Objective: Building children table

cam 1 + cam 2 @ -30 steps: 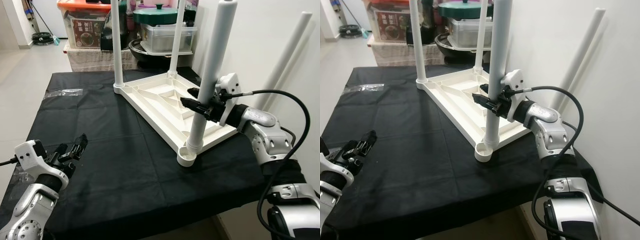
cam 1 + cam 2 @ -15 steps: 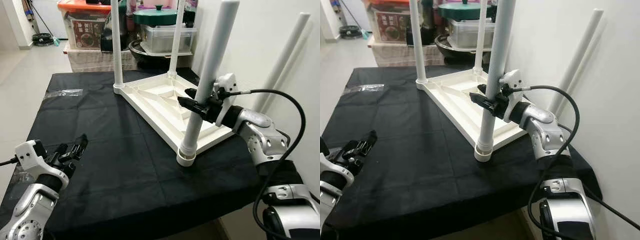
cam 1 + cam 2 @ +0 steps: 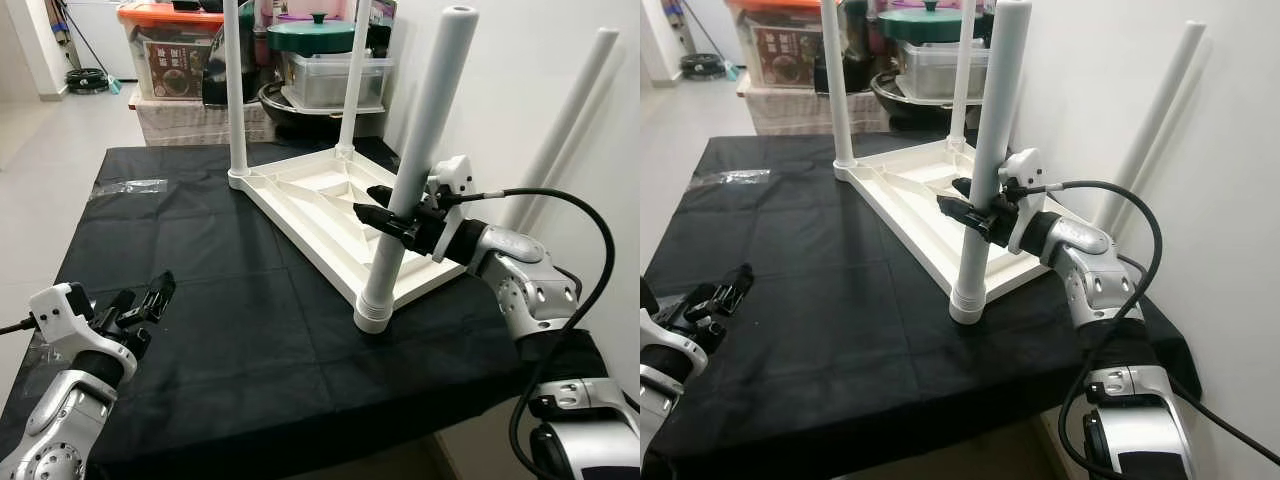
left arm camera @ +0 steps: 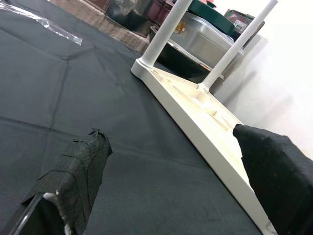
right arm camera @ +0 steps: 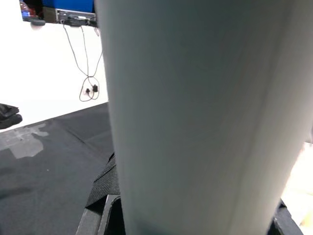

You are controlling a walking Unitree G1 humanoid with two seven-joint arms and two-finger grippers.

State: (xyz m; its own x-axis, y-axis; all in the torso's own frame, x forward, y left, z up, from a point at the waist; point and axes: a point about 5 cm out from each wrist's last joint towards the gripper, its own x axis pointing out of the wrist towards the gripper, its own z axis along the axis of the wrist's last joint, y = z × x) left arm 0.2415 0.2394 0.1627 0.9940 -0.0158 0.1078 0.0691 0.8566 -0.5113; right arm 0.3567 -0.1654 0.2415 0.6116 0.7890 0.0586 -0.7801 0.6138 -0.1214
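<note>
- Your right gripper (image 3: 392, 218) is clenched on the near leg (image 3: 415, 165), about midway up — fingers on either side of it.
- That leg stands in the near corner socket of the tabletop (image 3: 330, 205), leaning slightly right.
- The tabletop lies upside down on the black cloth (image 3: 200, 270), right of centre; two more legs (image 3: 234, 90) stand at its far corners.
- A fourth leg (image 3: 565, 125) stands at the tabletop's right corner, by the wall.
- Your left gripper (image 3: 143, 301) hovers at the near left, fingers spread, holding nothing.
</note>
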